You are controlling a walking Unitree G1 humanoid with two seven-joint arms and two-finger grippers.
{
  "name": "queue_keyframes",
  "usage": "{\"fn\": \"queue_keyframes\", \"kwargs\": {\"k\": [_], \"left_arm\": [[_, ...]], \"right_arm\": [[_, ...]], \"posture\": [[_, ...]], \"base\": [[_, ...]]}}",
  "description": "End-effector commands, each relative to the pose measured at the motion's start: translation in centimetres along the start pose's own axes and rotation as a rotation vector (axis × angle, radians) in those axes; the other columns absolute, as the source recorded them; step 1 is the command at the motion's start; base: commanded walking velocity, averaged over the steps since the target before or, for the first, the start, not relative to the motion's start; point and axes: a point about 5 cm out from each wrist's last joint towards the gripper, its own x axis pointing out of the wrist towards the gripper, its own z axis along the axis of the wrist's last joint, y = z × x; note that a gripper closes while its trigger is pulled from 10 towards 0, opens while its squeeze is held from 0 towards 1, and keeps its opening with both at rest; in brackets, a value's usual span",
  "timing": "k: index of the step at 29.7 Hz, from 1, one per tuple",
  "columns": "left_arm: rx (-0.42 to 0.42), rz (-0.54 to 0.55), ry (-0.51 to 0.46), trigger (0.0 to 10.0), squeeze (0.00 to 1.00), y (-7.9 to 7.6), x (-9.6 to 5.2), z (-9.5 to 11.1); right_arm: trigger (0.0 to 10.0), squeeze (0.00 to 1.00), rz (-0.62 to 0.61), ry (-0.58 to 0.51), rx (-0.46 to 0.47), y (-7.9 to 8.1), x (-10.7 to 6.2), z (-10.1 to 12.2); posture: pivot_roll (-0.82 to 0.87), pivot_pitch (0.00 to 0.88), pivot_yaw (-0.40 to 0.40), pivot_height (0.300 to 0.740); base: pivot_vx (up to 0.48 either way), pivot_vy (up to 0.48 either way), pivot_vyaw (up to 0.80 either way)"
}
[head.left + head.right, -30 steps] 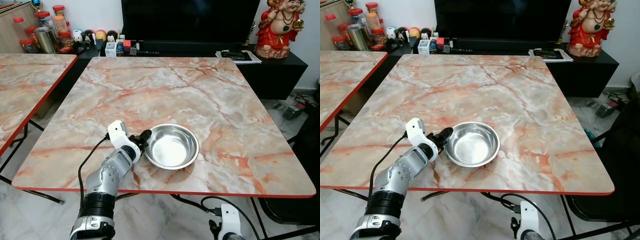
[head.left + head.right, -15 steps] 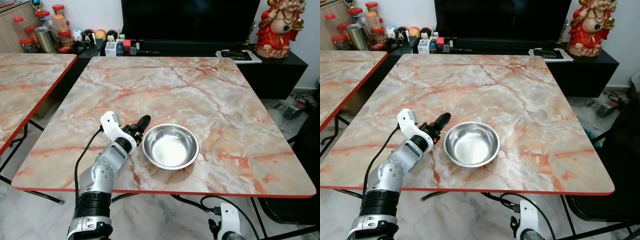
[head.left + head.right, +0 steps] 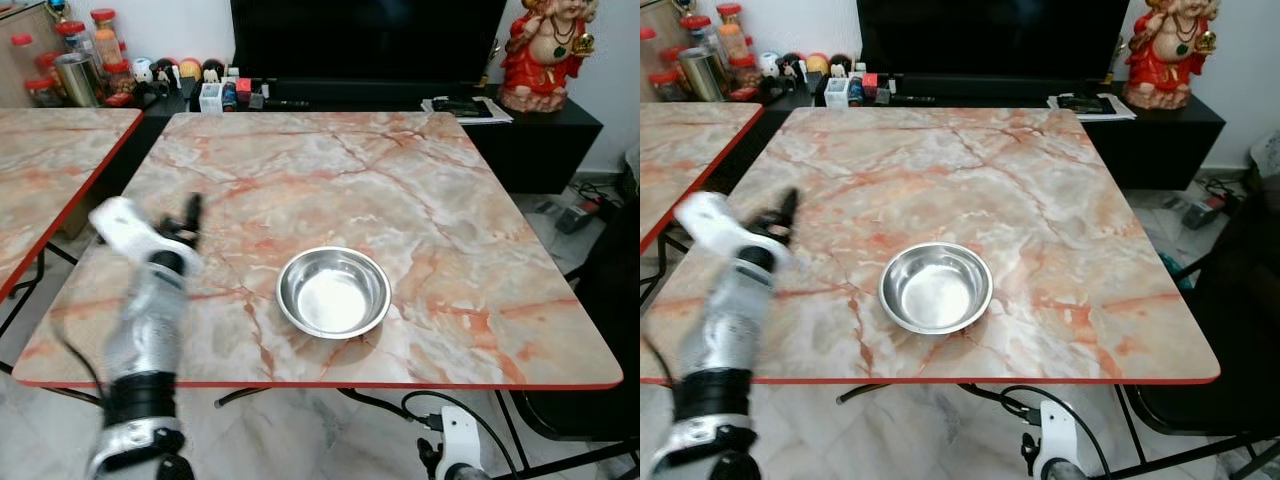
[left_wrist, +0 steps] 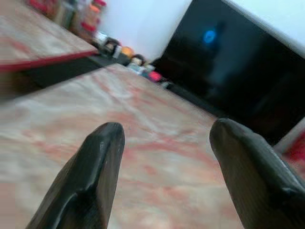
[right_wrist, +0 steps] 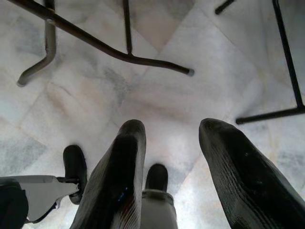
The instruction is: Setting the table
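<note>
I am holding my left tool (image 3: pixel 187 212) wide and empty over the near left of the pink marble bench (image 3: pixel 420 190), well apart from the round shiny steel bowl (image 3: pixel 333 292), which is sitting upright near the front edge, judged placed. My right tool (image 5: pixel 167 157) is hanging idle below, fingers parted.

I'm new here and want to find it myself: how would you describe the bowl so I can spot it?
Look at the big marble-patterned table with the red edge, in front of the television. Near its front edge sits a round, shiny metal bowl; it is empty, and nothing else rests on that tabletop.
</note>
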Motion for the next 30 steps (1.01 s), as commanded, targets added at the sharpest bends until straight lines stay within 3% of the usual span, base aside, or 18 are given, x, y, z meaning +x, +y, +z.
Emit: {"fn": "queue_keyframes", "kwargs": {"k": [1,2,4,14,30], "left_arm": [[0.06,0.0,0.016,10.0,0.0,-0.1,-0.1,-0.6],[0.202,-0.014,0.001,10.0,0.0,0.3,-0.3,-0.6],[0.379,-0.046,-0.015,10.0,0.0,0.7,-0.8,-1.3],[0.371,-0.093,-0.022,10.0,0.0,-0.9,-1.4,-3.2],[0.367,-0.133,-0.055,10.0,0.0,-2.2,-1.3,-3.2]], "right_arm": [[10.0,0.0,-0.002,-0.008,0.015,0.0,0.0,0.2],[10.0,0.0,-0.002,-0.011,0.017,0.0,0.0,0.2],[10.0,0.0,-0.004,-0.015,0.02,-0.1,0.0,0.3],[10.0,0.0,-0.01,-0.012,0.02,-0.2,0.0,0.1],[10.0,0.0,-0.013,-0.023,-0.004,-0.2,0.0,0.2]], "posture": [[0.03,0.0,-0.03,0.74],[0.03,0.0,-0.029,0.74],[0.03,0.0,-0.029,0.74],[0.03,0.0,-0.031,0.74],[0.03,0.0,-0.026,0.74]], "base": [[0.0,0.0,0.0],[0.0,0.0,0.0],[0.0,0.0,0.0],[0.0,0.443,0.0],[0.0,0.48,0.03]]}}
